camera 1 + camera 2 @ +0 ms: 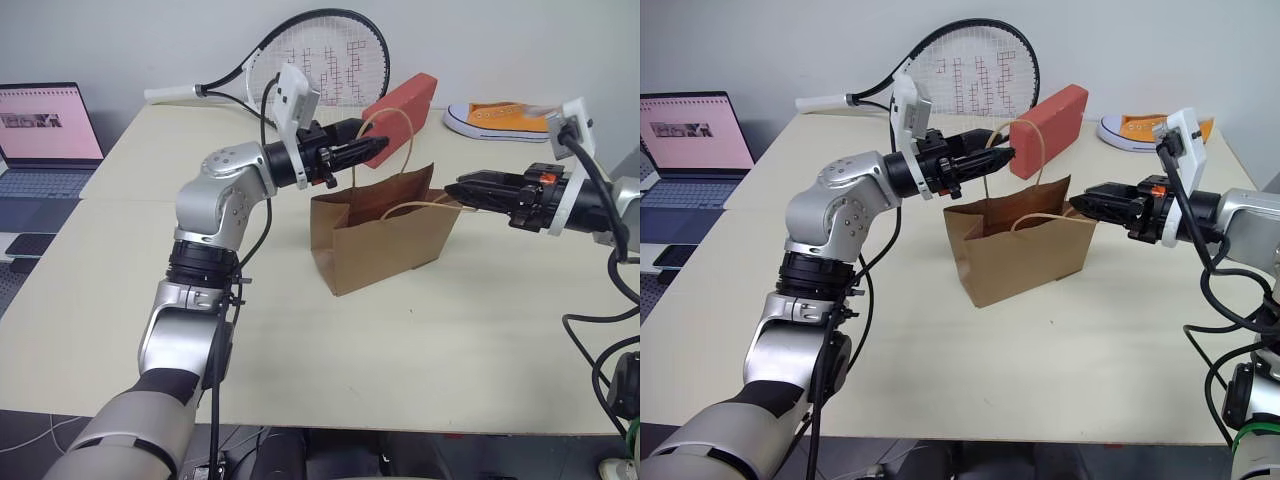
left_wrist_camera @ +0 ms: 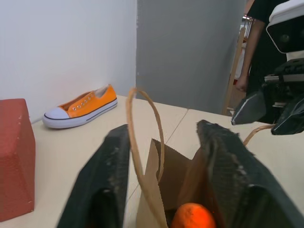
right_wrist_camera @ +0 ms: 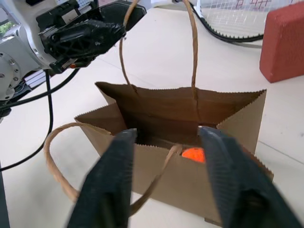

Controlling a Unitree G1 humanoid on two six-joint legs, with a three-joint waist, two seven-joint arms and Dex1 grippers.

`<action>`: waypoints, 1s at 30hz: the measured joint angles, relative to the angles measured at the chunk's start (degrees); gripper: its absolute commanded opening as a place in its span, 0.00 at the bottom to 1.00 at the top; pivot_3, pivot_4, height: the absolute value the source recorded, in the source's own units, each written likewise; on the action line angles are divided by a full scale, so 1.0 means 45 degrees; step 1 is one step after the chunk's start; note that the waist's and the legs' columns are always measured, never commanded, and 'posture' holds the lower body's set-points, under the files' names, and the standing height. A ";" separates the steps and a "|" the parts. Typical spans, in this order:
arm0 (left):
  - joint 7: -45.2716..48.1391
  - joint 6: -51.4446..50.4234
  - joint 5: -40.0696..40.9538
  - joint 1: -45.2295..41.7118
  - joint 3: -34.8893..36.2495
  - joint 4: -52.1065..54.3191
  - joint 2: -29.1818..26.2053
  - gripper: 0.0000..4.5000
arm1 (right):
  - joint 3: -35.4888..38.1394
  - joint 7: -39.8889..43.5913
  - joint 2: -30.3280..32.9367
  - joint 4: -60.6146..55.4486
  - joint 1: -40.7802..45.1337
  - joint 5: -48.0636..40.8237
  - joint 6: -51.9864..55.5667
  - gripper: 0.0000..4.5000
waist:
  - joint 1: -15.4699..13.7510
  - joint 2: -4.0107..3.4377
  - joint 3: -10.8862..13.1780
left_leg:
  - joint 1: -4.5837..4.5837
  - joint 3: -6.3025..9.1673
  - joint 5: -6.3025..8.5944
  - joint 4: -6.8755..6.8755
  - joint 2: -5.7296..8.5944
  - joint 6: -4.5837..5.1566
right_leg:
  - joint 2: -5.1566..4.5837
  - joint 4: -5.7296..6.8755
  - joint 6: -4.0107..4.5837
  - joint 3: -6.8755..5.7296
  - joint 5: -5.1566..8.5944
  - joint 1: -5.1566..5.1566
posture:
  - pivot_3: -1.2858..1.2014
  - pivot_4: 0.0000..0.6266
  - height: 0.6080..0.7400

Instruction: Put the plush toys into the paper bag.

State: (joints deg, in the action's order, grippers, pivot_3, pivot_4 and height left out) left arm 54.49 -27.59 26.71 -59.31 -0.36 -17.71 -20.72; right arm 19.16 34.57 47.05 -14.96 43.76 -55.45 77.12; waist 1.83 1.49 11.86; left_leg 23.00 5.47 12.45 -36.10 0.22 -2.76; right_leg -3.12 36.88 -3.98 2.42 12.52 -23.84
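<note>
1. The bag (image 1: 385,235) stands upright and open on the counter (image 1: 420,340).
2. An orange toy (image 3: 194,154) lies inside the bag.
3. Left gripper (image 1: 372,148): jaws spread, the bag's far handle (image 2: 142,142) passing between them.
4. Right gripper (image 1: 462,190): jaws spread, empty, at the bag's near handle (image 3: 57,166).
5. A red block (image 1: 405,100) stands behind the bag.

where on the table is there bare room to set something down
Bare tabletop runs in front of the paper bag, toward the near edge, and between the bag and the laptop. The far edge is crowded: tennis racket, red block, orange sneaker.
</note>
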 measured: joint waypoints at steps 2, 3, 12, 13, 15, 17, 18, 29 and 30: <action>0.0088 -0.0150 0.0026 0.0120 0.0076 0.0366 -0.0357 0.86 | 0.0056 0.0567 0.0518 -0.0013 -0.0001 -0.0045 -0.0421 0.90 | 0.0002 -0.0003 0.0002 | 0.0003 -0.0002 0.0000 0.0002 0.0000 0.0000 | 0.0000 -0.0002 0.0000 0.0001 0.0000 -0.0004 | 0.52 0.24 1.00; 0.0203 -0.0200 0.0054 0.0271 0.0154 0.0616 -0.0594 0.93 | 0.0068 0.0945 0.0918 -0.0023 -0.0006 0.0016 -0.0738 0.97 | 0.0005 -0.0006 0.0003 | 0.0005 -0.0006 0.0000 0.0005 -0.0001 0.0000 | 0.0000 -0.0001 0.0000 0.0004 0.0000 -0.0012 | 0.52 0.24 1.00; 0.1495 -0.1580 0.1608 0.3419 0.1505 0.2978 -0.2893 1.00 | 0.0613 0.4076 0.3118 -0.0834 -0.2492 0.1646 -0.5034 0.98 | 0.0047 -0.0006 0.0002 | 0.0003 -0.0035 -0.0001 0.0010 -0.0013 -0.0001 | 0.0002 0.0005 -0.0002 0.0021 0.0000 -0.0035 | 0.52 0.24 1.00; 0.1715 -0.1783 0.1884 0.4133 0.1687 0.3487 -0.3239 1.00 | 0.0680 0.4392 0.3178 -0.1268 -0.3202 0.1707 -0.5365 0.98 | 0.0053 -0.0005 0.0002 | -0.0003 -0.0040 0.0001 0.0007 -0.0024 -0.0003 | 0.0002 0.0017 0.0000 0.0020 0.0003 -0.0031 | 0.52 0.24 1.00; 0.1719 -0.2136 0.2205 0.5188 0.1952 0.4083 -0.3480 1.00 | 0.0777 0.4755 0.3174 -0.1955 -0.4271 0.1704 -0.5696 0.98 | 0.0014 -0.0006 0.0003 | 0.0001 -0.0037 0.0000 0.0006 -0.0023 -0.0002 | 0.0002 0.0018 0.0000 0.0020 0.0002 -0.0035 | 0.52 0.24 1.00; 0.1547 -0.2192 0.2374 0.5938 0.1990 0.4457 -0.3373 1.00 | 0.0790 0.4793 0.3016 -0.2840 -0.4909 0.1465 -0.5751 0.98 | -0.0011 -0.0005 0.0003 | 0.0000 -0.0038 -0.0001 -0.0009 -0.0022 -0.0003 | 0.0002 0.0017 -0.0008 0.0020 -0.0004 -0.0027 | 0.52 0.24 1.00; 0.1481 -0.2194 0.2432 0.6035 0.1988 0.4510 -0.3288 1.00 | 0.0785 0.4784 0.2952 -0.3150 -0.5033 0.1363 -0.5764 0.98 | -0.0023 -0.0004 0.0003 | -0.0003 -0.0036 -0.0002 -0.0016 -0.0022 -0.0003 | 0.0002 0.0016 -0.0011 0.0020 -0.0007 -0.0018 | 0.52 0.24 1.00; 0.1400 -0.0867 0.1550 0.5170 0.1007 0.2203 -0.1959 1.00 | -0.0084 0.4368 0.2592 -0.4713 -0.5811 0.0932 -0.5930 0.98 | -0.0065 0.0000 0.0000 | -0.0021 -0.0023 0.0000 -0.0044 -0.0005 -0.0002 | -0.0002 -0.0004 -0.0013 0.0018 -0.0008 0.0037 | 0.52 0.24 1.00; 0.1428 -0.0713 0.1469 0.5104 0.0970 0.2003 -0.1927 1.00 | -0.0081 0.4320 0.2596 -0.4719 -0.5841 0.0929 -0.5930 0.98 | -0.0060 0.0000 0.0000 | -0.0020 -0.0023 0.0000 -0.0041 -0.0005 -0.0002 | -0.0003 -0.0005 -0.0012 0.0018 -0.0008 0.0036 | 0.52 0.24 1.00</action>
State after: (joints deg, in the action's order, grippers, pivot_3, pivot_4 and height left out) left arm 60.91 -30.80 33.32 -36.34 4.01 -8.70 -29.39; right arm 18.79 54.01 58.73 -36.20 17.48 -51.27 50.44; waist 1.56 1.49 11.86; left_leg 22.90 5.36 12.45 -36.28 0.20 -2.77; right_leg -3.13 36.86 -4.03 2.50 12.49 -23.68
